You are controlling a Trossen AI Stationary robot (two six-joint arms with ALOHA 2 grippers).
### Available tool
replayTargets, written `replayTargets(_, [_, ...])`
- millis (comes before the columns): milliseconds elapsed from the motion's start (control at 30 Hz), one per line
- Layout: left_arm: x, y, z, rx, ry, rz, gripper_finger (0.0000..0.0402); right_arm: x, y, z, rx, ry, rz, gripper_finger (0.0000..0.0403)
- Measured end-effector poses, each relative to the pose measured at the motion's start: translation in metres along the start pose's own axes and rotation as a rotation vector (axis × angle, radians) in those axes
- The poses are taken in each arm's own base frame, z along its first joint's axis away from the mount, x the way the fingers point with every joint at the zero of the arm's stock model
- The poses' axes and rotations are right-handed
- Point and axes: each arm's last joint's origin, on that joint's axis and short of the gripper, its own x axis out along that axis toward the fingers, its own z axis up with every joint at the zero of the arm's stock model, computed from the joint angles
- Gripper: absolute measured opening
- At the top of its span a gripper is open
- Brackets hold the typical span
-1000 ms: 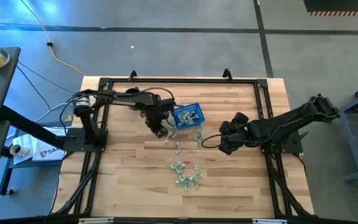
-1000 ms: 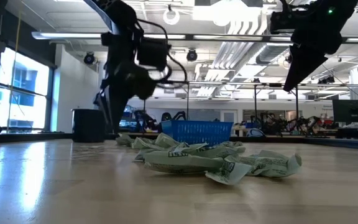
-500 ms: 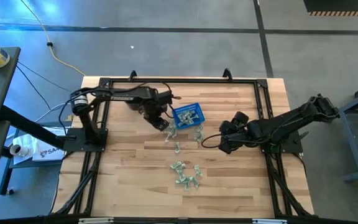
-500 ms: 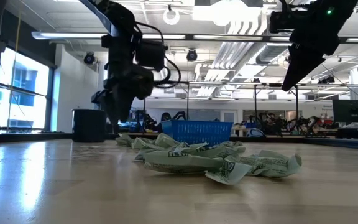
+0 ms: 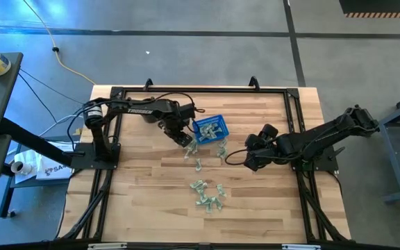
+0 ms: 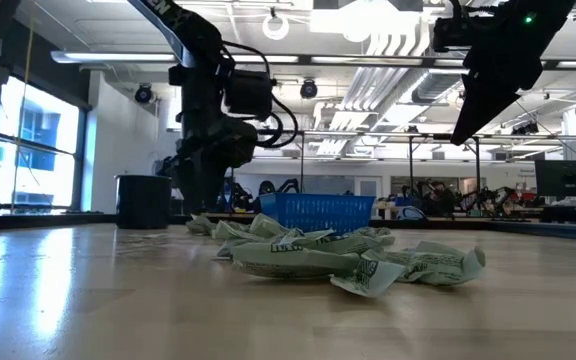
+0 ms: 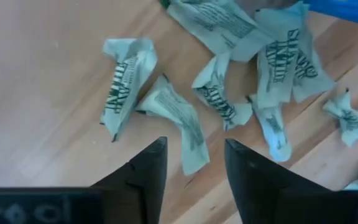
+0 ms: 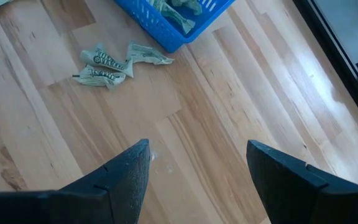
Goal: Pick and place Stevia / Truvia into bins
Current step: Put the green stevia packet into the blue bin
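The blue basket (image 5: 210,128) stands on the table's far middle with some packets inside. Crumpled pale green and white packets lie on the wood by its near left corner (image 5: 190,148), near its right side (image 5: 221,149) and in a pile (image 5: 207,195) toward the near edge. My left gripper (image 5: 185,140) hovers open at the basket's near left corner. In the left wrist view its fingers (image 7: 194,165) stand either side of one packet's (image 7: 180,119) end. My right gripper (image 5: 250,160) is open, raised right of the basket.
A black round cup (image 6: 143,201) stands at the far left in the low view. Black frame rails (image 5: 200,89) run around the table's edges. Bare wood stretches along the left and right sides and between the basket and the near pile.
My left gripper has moved a little toward the table's far edge and then toward the blue basket, turning at the wrist as it went. The packets and the right arm have stayed where they were.
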Motion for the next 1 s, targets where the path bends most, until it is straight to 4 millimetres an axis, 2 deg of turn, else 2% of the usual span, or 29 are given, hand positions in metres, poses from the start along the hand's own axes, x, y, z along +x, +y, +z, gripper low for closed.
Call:
replayTargets(167, [0.009, 0.002, 0.000, 0.001, 0.051, 0.007, 0.0171, 0.000, 0.000, 0.000, 0.004, 0.000, 0.000, 0.0257])
replayTargets(367, [0.025, 0.003, 0.002, -0.008, 0.104, 0.000, 0.0178, 0.000, 0.000, 0.000, 0.012, 0.003, -0.001, 0.0257])
replayTargets(567, [0.026, 0.003, 0.004, -0.010, 0.085, 0.005, 0.0174, 0.000, -0.001, -0.001, 0.015, 0.008, -0.006, 0.0257])
replayTargets(833, [0.026, 0.003, 0.005, -0.002, 0.072, 0.014, 0.0120, 0.000, -0.001, -0.001, 0.010, 0.010, -0.009, 0.0257])
replayTargets(1000, [0.026, 0.004, 0.003, 0.010, 0.091, 0.015, 0.0054, 0.000, -0.001, -0.001, 0.008, 0.010, -0.010, 0.0257])
